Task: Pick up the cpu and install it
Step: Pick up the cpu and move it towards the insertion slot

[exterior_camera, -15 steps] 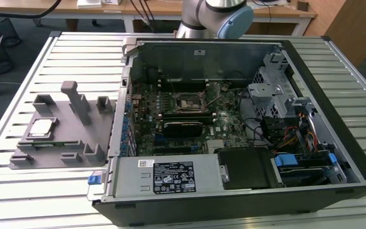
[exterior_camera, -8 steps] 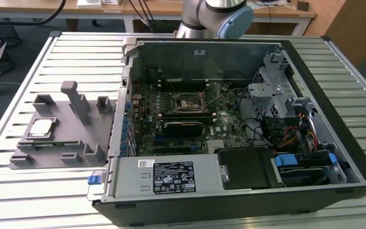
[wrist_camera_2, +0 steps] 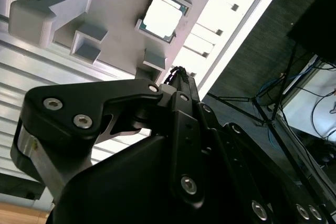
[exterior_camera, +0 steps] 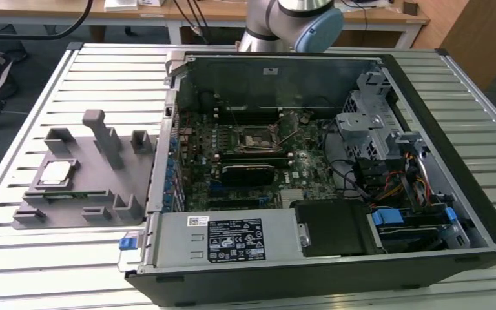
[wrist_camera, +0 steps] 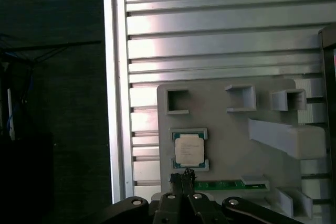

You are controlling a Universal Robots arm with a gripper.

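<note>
Jaws are clenched together on nothing; in the first wrist view the gripper (wrist_camera: pixel 181 174) points toward the grey tray (wrist_camera: pixel 231 129) and hangs well apart from it. The cpu (wrist_camera: pixel 189 149) lies flat in its seat on that tray, silver plate up. An open computer case (exterior_camera: pixel 317 278) stands just beside the tray, on the exterior view's right, both on a slatted table (exterior_camera: pixel 50 271).

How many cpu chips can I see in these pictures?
1. The cpu lies in its holder on the grey tray, to the exterior view's left of the open computer case. Another may be hidden inside it.
</note>
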